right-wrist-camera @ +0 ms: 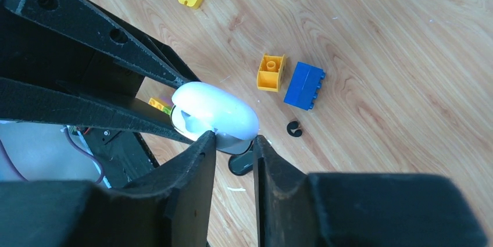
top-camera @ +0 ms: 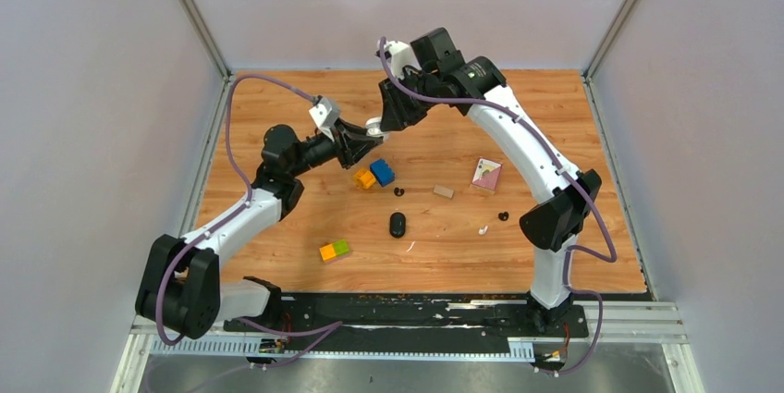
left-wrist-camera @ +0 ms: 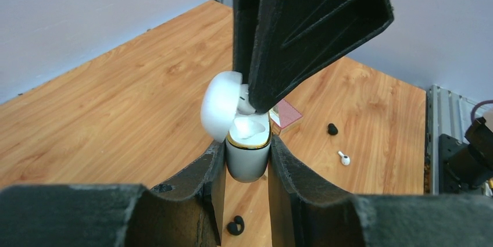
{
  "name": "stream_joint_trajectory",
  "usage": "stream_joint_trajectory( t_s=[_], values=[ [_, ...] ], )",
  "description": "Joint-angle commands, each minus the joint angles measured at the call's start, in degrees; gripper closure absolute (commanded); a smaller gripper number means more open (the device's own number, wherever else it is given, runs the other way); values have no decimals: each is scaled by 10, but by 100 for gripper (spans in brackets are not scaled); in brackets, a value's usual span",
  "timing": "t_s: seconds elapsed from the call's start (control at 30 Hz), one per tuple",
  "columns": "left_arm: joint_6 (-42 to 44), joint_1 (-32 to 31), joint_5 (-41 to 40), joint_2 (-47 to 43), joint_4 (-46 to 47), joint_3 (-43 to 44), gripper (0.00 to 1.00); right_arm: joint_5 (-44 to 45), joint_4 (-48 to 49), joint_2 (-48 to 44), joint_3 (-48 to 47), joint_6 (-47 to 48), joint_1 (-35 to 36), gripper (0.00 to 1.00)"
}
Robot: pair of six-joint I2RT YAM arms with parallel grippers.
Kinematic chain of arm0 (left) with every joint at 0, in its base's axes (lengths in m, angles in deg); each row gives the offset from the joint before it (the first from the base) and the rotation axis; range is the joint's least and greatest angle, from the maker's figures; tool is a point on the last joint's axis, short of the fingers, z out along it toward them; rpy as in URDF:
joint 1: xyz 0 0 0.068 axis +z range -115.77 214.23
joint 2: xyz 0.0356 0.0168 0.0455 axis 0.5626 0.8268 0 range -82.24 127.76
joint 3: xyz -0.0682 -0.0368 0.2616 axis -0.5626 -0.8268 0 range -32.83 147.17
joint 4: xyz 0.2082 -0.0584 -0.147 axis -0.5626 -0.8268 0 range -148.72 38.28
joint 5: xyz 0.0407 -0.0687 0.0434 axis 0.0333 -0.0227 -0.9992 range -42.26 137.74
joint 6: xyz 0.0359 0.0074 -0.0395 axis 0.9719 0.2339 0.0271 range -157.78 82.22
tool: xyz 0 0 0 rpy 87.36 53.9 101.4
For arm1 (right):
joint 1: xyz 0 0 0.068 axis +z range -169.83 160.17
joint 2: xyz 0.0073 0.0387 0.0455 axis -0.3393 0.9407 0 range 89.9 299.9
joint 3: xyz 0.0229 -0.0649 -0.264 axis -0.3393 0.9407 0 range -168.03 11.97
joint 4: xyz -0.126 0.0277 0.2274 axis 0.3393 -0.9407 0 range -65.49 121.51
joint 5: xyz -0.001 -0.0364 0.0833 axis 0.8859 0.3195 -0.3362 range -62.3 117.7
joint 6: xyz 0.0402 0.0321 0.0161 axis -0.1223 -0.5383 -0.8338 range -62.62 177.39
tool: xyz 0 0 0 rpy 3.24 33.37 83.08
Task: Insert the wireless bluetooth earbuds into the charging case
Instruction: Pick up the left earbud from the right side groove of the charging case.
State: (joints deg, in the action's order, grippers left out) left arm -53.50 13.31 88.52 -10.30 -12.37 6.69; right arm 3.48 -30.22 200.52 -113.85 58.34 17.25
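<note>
My left gripper (left-wrist-camera: 247, 155) is shut on a white charging case (left-wrist-camera: 247, 163), holding it upright above the table with its lid (left-wrist-camera: 221, 104) swung open. My right gripper (right-wrist-camera: 234, 140) comes down onto the case mouth, its jaws a narrow gap apart. A small white piece (left-wrist-camera: 246, 106) sits at its tips over the mouth. Whether it is gripped is hidden. On the table lie a white earbud (top-camera: 482, 228) and two black earbuds (top-camera: 398, 191) (top-camera: 503, 215). A black case (top-camera: 398, 224) lies near the middle.
Blue (top-camera: 382, 172) and orange (top-camera: 365, 178) blocks lie under the raised case. An orange-green block (top-camera: 335, 250) is at front left. A wooden block (top-camera: 444, 191) and a pink card box (top-camera: 486, 175) lie to the right. A thin white sliver (top-camera: 410, 247) lies near the black case.
</note>
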Motion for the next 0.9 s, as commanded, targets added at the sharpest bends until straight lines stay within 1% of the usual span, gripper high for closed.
stream_joint_trajectory(
  t_s=[0.0, 0.07, 0.17, 0.2, 0.43, 0.53, 0.67, 0.8, 0.87],
  values=[
    [-3, -9, -14, 5, 23, 36, 100, -18, 28, 12, -27, -12, 23, 73],
    [-8, -10, -18, 6, 24, 36, 100, -19, 30, 14, -30, -12, 24, 75],
    [-15, -10, -25, 5, 22, 31, 100, -25, 32, 14, -33, -4, 25, 81],
    [-15, -10, -26, 4, 21, 29, 100, -28, 33, 14, -32, 3, 24, 81],
    [-19, -10, -26, 3, 25, 26, 100, -2, 35, 13, -27, 2, 22, 67],
    [-26, -10, -25, 4, 30, 27, 100, -12, 36, 19, -29, -3, 20, 65],
    [-27, -10, -23, 2, 31, 27, 100, -15, 36, 25, -32, -4, 20, 64],
    [-27, -10, -18, 2, 30, 27, 100, -10, 40, 29, -35, -4, 20, 68],
    [-26, -11, -16, 3, 31, 27, 100, 6, 41, 30, -36, -4, 21, 70]
  ],
)
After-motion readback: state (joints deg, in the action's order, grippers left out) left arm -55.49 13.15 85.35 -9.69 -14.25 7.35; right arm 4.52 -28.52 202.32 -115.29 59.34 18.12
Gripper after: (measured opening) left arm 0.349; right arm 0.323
